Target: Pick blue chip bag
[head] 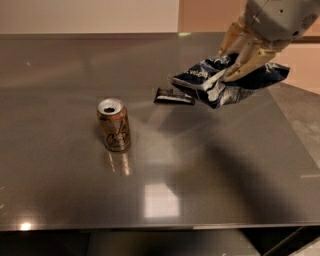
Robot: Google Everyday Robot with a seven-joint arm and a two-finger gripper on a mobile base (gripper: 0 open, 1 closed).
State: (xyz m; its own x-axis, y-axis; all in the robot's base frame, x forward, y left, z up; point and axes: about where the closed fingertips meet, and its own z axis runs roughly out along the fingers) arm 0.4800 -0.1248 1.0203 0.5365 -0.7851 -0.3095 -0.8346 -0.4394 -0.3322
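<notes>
Fingers [248, 61] clamp blue chip bag [260, 80], gripper [225, 66] aloft

A soda can [114, 125] and a flat black packet [174, 96] are sitting on a dark grey table [210, 180].
The copper-coloured can is standing upright left of centre, its opened top facing up and its reflection showing faintly on the glossy surface just in front of it. The packet is lying flat, well apart from the can, further back and to the right, below and left of the gripper [235, 62], which is hanging in the air at upper right. A pale square of light is glinting off the tabletop near the front edge, and a beige wall [90, 15] is running behind.
</notes>
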